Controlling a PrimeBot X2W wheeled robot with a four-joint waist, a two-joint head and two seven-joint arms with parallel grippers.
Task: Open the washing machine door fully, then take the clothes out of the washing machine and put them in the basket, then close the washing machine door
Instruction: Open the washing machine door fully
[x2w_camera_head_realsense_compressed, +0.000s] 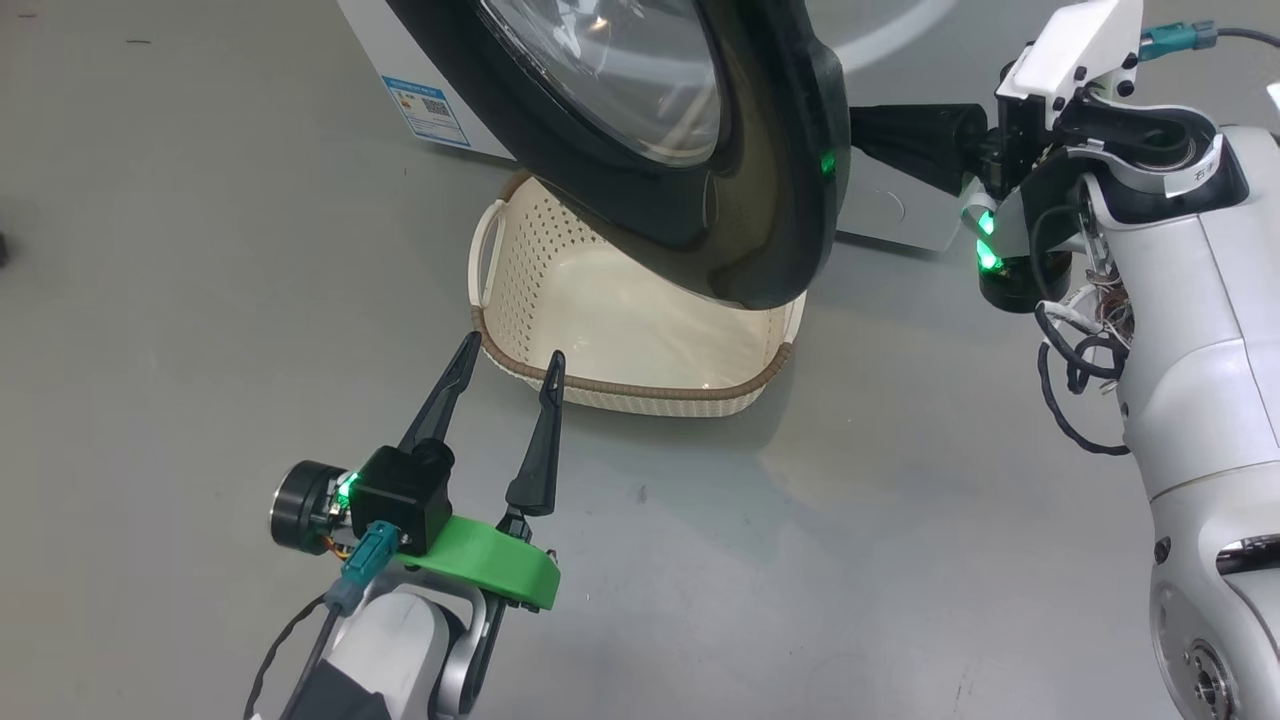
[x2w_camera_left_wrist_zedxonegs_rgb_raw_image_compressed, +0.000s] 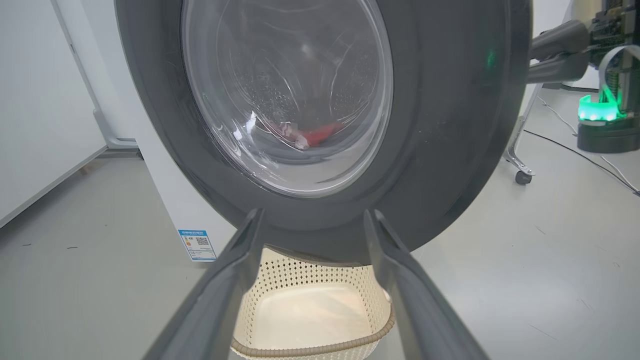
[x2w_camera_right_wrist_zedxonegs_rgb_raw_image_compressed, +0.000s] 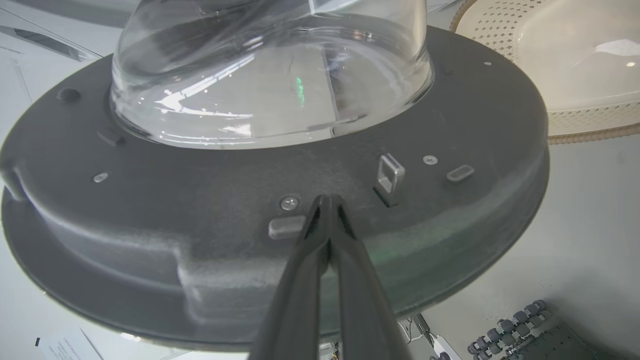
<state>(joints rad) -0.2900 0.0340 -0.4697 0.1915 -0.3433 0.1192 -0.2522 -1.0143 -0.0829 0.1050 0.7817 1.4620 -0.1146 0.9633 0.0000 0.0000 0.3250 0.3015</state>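
Glossy black plastic caught the light where the washing machine door (x2w_camera_head_realsense_compressed: 775, 235) stood partly swung out, its lower edge hanging over the basket (x2w_camera_head_realsense_compressed: 640, 386) on the grey floor (x2w_camera_head_realsense_compressed: 200, 300). The right gripper (x2w_camera_right_wrist_zedxonegs_rgb_raw_image_compressed: 327, 205) had its two fingers pressed together with nothing between them, and the tips looked to be resting on the door's inner face, just beside the metal latch hook (x2w_camera_right_wrist_zedxonegs_rgb_raw_image_compressed: 390, 172) and below the glass bowl (x2w_camera_right_wrist_zedxonegs_rgb_raw_image_compressed: 270, 75). The left gripper (x2w_camera_head_realsense_compressed: 513, 349) hovered with its fingers spread apart, near the basket's near corner and holding nothing. Through the window I could make out the clothes (x2w_camera_left_wrist_zedxonegs_rgb_raw_image_compressed: 320, 134), a red heap low in the drum of the washing machine (x2w_camera_left_wrist_zedxonegs_rgb_raw_image_compressed: 162, 195). To my eye the job was only at the door-opening stage. Pushing at the latch side, far from the hinge, seemed the sensible spot. The push ought to follow the door's arc, so the closed tips neither skid onto the glass nor catch in the hook. The left arm would do best to keep out of the door's sweep, and the basket should not be nudged.
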